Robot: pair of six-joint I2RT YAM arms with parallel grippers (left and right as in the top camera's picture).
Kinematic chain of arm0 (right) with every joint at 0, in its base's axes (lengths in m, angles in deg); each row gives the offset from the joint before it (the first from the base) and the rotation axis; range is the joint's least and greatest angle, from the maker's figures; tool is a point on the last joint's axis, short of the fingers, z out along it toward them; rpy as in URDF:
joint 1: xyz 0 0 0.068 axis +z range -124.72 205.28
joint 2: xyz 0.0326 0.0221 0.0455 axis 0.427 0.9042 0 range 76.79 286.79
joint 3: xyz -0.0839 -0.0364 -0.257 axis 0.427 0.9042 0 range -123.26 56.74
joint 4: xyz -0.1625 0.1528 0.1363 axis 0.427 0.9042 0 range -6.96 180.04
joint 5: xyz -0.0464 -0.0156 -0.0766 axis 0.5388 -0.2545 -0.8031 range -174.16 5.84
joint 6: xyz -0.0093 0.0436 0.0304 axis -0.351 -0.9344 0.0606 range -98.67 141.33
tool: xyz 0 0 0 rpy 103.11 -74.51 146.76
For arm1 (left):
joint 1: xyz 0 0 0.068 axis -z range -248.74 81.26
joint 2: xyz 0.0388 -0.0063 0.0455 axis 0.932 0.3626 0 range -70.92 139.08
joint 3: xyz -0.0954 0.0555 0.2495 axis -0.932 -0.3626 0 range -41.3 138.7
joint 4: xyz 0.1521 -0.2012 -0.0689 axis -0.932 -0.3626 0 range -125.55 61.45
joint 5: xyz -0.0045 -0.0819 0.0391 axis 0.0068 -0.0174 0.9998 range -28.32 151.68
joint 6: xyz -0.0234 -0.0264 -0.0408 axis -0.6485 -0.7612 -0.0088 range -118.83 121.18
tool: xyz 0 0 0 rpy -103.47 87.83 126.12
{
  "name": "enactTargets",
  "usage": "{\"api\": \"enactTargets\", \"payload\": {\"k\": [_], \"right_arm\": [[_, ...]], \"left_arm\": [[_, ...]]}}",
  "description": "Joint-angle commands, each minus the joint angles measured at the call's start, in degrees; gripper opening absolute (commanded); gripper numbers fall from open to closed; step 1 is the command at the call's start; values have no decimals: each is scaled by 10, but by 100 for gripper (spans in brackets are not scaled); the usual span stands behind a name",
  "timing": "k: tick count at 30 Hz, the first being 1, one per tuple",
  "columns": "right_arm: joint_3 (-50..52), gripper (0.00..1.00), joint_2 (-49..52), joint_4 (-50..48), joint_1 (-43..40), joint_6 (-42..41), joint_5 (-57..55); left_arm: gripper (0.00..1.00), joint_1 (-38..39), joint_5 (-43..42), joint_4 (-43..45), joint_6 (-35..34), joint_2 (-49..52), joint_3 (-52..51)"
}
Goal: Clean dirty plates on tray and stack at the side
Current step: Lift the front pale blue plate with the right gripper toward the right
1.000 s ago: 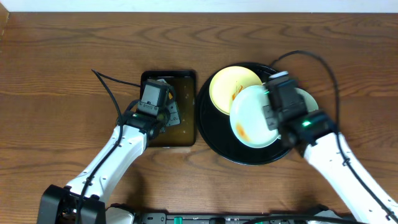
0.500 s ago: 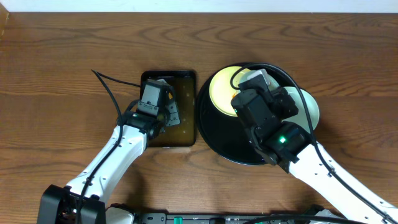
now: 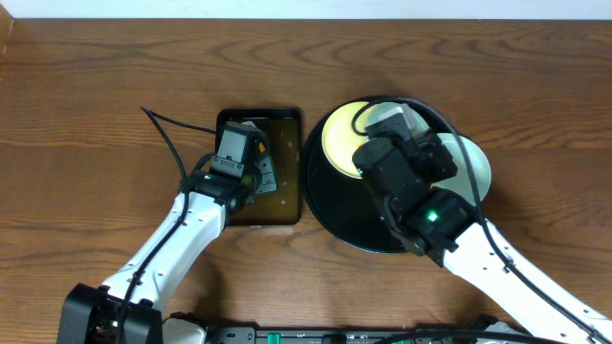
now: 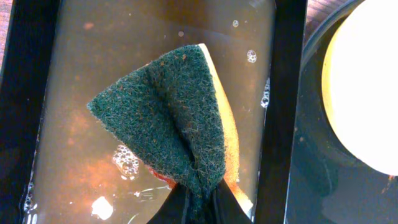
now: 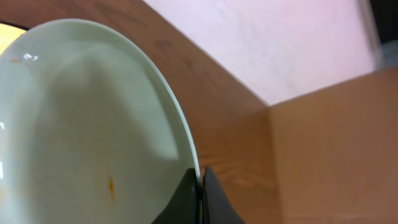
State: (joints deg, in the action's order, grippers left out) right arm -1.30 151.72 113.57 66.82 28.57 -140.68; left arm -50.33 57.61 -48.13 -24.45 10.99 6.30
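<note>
The black round tray point(image 3: 330, 205) holds a pale yellow plate point(image 3: 339, 143) at its far left and a mint-green plate point(image 3: 476, 164) at its right edge. My right gripper point(image 5: 201, 180) is shut on the rim of a second mint-green plate point(image 5: 93, 124), which is tipped up on edge and has a small orange streak. From overhead my right gripper point(image 3: 387, 143) hangs over the tray and its arm hides this plate. My left gripper point(image 4: 196, 208) is shut on a green-and-yellow sponge point(image 4: 168, 118) over brown water.
The rectangular black basin point(image 3: 232, 212) of brownish water stands just left of the tray, and its rim point(image 4: 283, 112) is close to the tray's edge point(image 4: 311, 155). My left arm's black cable point(image 3: 163, 134) loops above the wooden table left of the basin.
My right arm has lifted the mint-green plate off the tray, tipped it up on edge and shifted slightly forward over the tray. The left arm and sponge have not moved.
</note>
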Motion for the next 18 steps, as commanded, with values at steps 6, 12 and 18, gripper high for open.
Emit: {"api": "enactTargets", "payload": {"k": [6, 12, 18], "right_arm": [[-11, 1, -4, 29, -172, -233, 241], [-11, 1, -3, 40, -369, -323, 322], [-11, 1, 21, 28, -569, -381, 406]], "left_arm": [[8, -2, 9, -1, 5, -3, 2], [8, -2, 9, -1, 5, -3, 2], [8, -2, 9, -1, 5, -3, 2]]}}
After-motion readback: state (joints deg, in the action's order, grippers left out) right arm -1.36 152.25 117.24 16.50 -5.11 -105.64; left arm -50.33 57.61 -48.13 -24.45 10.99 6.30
